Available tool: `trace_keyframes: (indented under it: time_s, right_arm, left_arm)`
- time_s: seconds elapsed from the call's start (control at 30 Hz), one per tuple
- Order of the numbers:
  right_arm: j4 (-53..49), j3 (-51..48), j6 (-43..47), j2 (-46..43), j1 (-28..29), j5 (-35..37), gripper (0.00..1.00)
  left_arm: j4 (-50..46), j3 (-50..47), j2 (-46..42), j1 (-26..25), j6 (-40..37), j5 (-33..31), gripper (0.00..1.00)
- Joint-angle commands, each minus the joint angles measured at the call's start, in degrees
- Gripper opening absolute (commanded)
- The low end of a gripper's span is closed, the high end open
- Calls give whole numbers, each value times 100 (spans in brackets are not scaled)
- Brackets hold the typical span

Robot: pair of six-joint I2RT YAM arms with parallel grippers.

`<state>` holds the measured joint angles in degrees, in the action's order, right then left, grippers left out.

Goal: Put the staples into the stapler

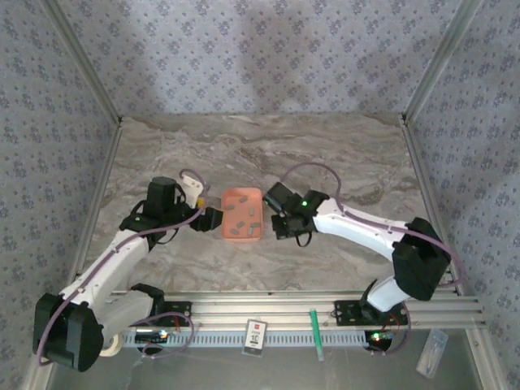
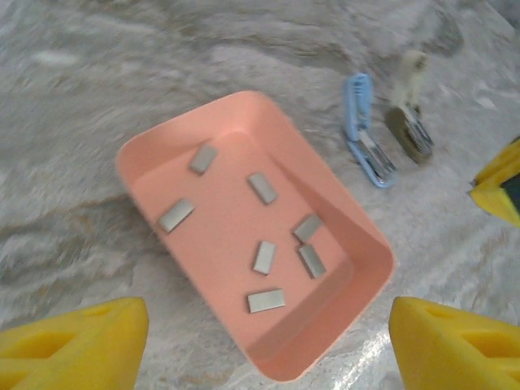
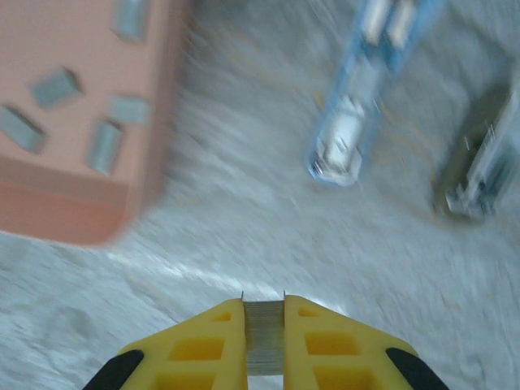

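Note:
Several grey staple strips [image 2: 264, 257] lie loose in the flat orange tray [image 2: 341, 325]. The light-blue stapler [image 2: 363, 130] lies open on the marble just right of the tray, its silver rail showing; in the right wrist view the stapler [image 3: 355, 106] appears blurred. My right gripper [image 3: 263, 307] is shut on one staple strip [image 3: 263, 341], held above the table short of the stapler. My left gripper [image 2: 264, 357] hangs open beside the tray's left edge, its yellow fingers [image 2: 73, 345] wide apart with nothing between them. From above, the left gripper [image 1: 216, 218] and right gripper [image 1: 276, 224] flank the tray [image 1: 242, 200].
A dark olive, stapler-like object with a pale handle [image 2: 410, 130] lies right beside the blue stapler. A white card [image 1: 256, 335], a green pen [image 1: 315, 333] and a clear packet [image 1: 433, 351] lie past the near rail. Patterned walls enclose the table.

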<state>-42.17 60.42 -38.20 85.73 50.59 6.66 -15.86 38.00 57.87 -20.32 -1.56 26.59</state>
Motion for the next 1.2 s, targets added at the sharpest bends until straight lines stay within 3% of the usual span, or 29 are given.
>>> trace_keyframes:
  time_s: [0.0,0.07,0.23,0.47,0.77,0.93,1.17]
  right_arm:
    - [-206,-548,-903,-387,39,-65,14]
    - [-143,-854,-1031,-529,-5,-139,14]
    - [-74,-1204,-1037,-548,-277,-260,14]
    - [195,-1527,-981,-345,-617,-498,14]
    - [65,-1567,-791,39,-695,-653,16]
    - [-355,-1277,-675,66,-699,-649,29]
    - [-870,-868,-558,-4,-943,-928,31]
  left_arm:
    - [-282,269,113,-218,-1465,246,81]
    - [-141,230,170,-363,-1770,266,82]
    - [978,-272,112,-480,-1684,387,83]
    - [1430,-625,-64,-533,-1583,-189,84]
    - [1365,-524,144,-603,-1558,-277,84]
    - [1417,-521,177,-614,-1470,-284,84]
    - [1459,-522,231,-621,-1426,-269,84]
